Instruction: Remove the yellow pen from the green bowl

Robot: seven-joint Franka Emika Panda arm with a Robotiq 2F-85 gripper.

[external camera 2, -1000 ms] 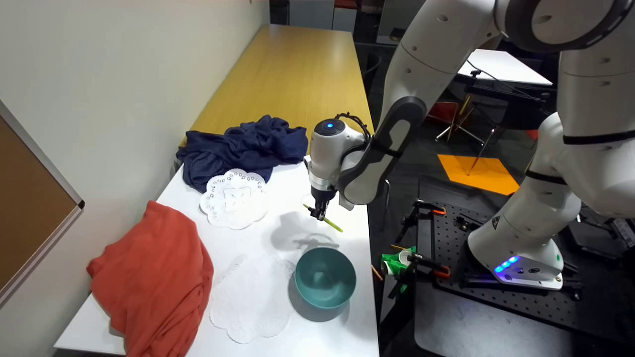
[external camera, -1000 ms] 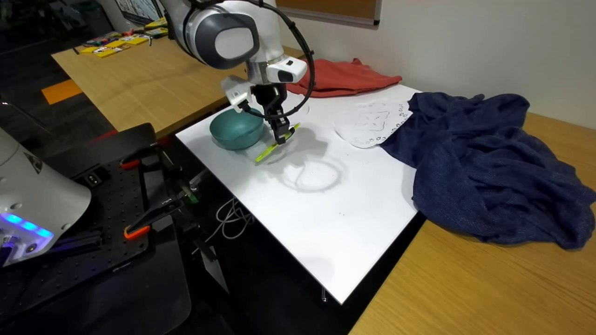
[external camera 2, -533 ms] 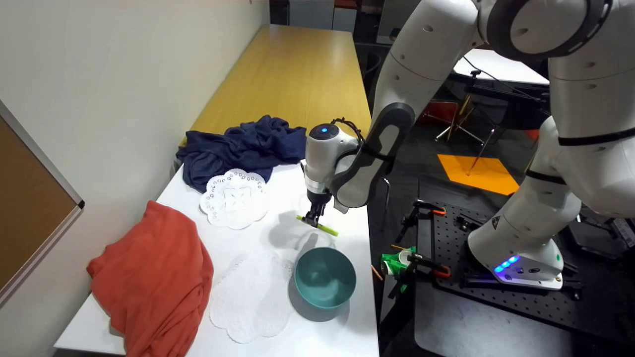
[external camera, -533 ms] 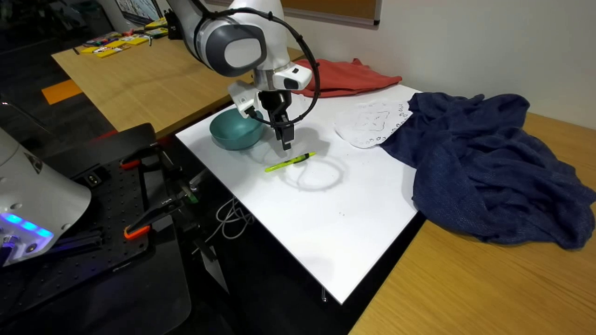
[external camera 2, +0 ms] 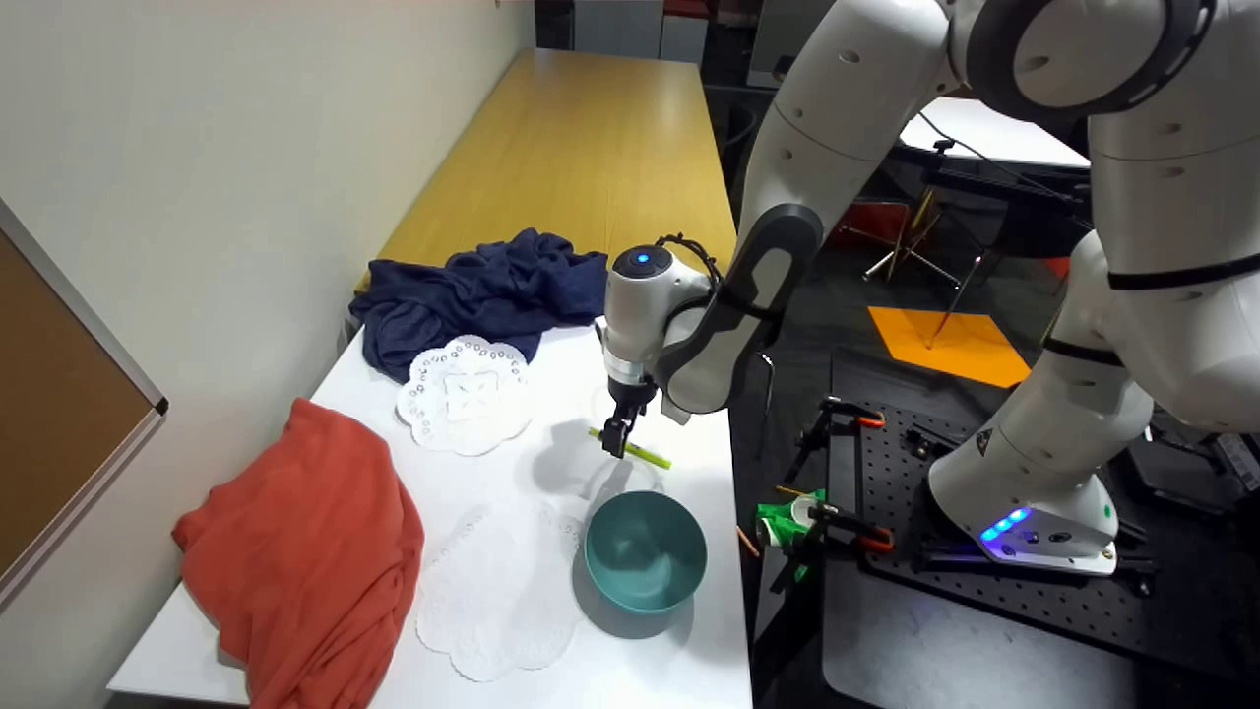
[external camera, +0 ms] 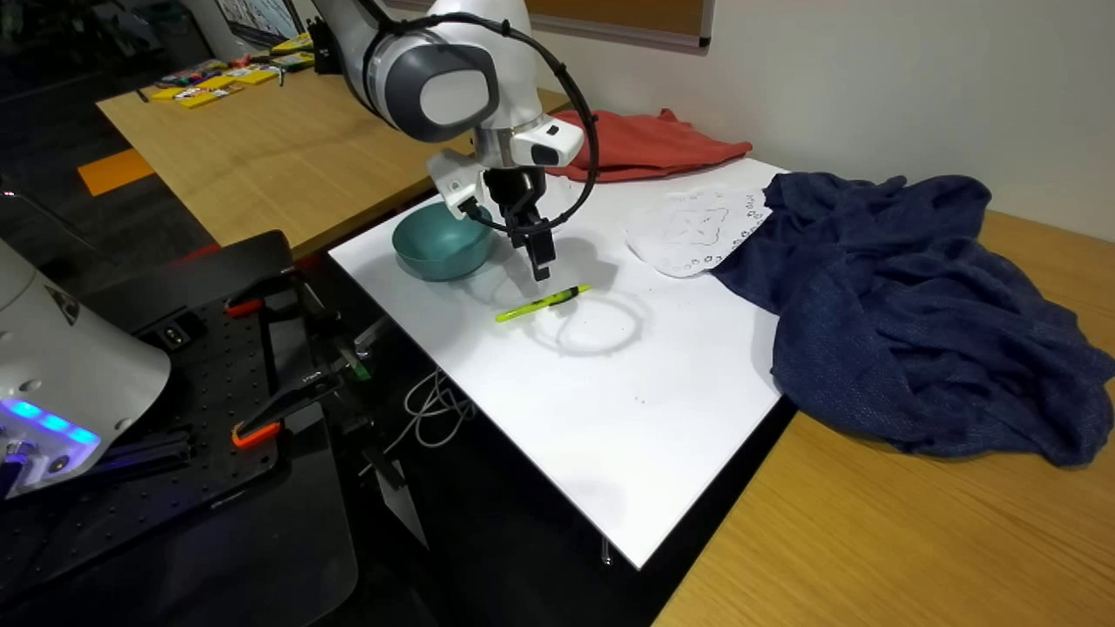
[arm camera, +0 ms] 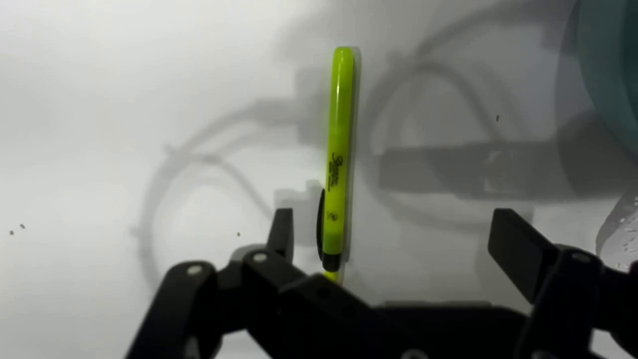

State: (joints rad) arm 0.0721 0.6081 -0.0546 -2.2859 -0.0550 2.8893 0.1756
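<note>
The pincer (arm camera: pixel 393 232) hangs above the table (external camera: pixel 627 453), its jaws spread wide; in the wrist view the yellow highlighter (arm camera: pixel 340 149) shows between them; it lies flat on the table, outside the teal-green bowl (external camera 2: pixel 645 553), which stands near an edge; a broad white stretch runs toward the navy cloth (external camera: pixel 923 322).

Yellow pen (arm camera: pixel 341 114) looks like smooth, glossy plastic. Green bowl (external camera 2: pixel 646 551) by an edge of the tabletop (external camera: pixel 645 435) is smooth too, just less shiny. That white top looks pretty smooth as well. Red cloth (external camera 2: pixel 305 561) along the opposite edge is matt fabric; navy cloth (external camera: pixel 923 322) over a corner looks coarser, kinda woven. Doily (external camera 2: pixel 468 396) beside it seems papery, matt. Fingers (arm camera: pixel 521 254) are mostly matt.
</note>
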